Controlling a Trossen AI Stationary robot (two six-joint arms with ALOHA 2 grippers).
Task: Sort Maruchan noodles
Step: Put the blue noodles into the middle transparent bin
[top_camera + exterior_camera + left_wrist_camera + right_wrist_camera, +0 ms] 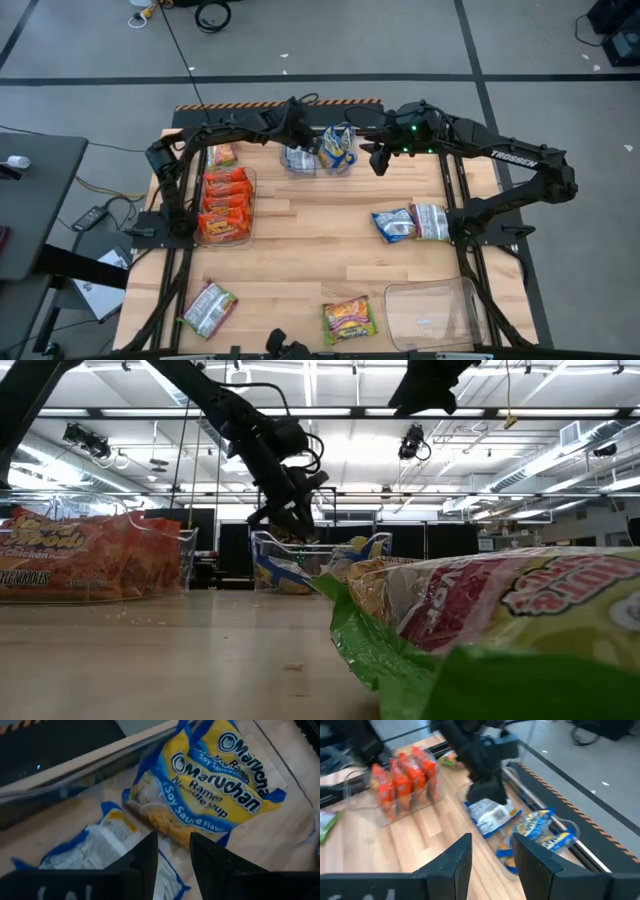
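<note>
Two blue-and-yellow Maruchan soy sauce packets (pixel 210 795) lean in a clear tray (pixel 300 165) at the table's far middle. A third packet (pixel 95 845) lies printed side down beside them. My left gripper (pixel 173 852) hangs open just above that tray (pixel 290 520), touching nothing. My right gripper (pixel 492 850) is open too and hovers right of the tray (pixel 380 160). Several orange-red packets (pixel 225 205) stand in a clear tray on the left. On the bare table lie a blue packet (pixel 393 225), a silver one (pixel 432 220), a silver-white one (pixel 208 308) and a yellow-green one (pixel 347 320).
Another clear tray (pixel 435 310) stands near the right front corner. A yellow-green packet (pixel 222 155) lies at the far left, behind the orange tray. Bare wood stretches across the table's middle (pixel 320 240). Striped tape marks the far edge (pixel 240 105).
</note>
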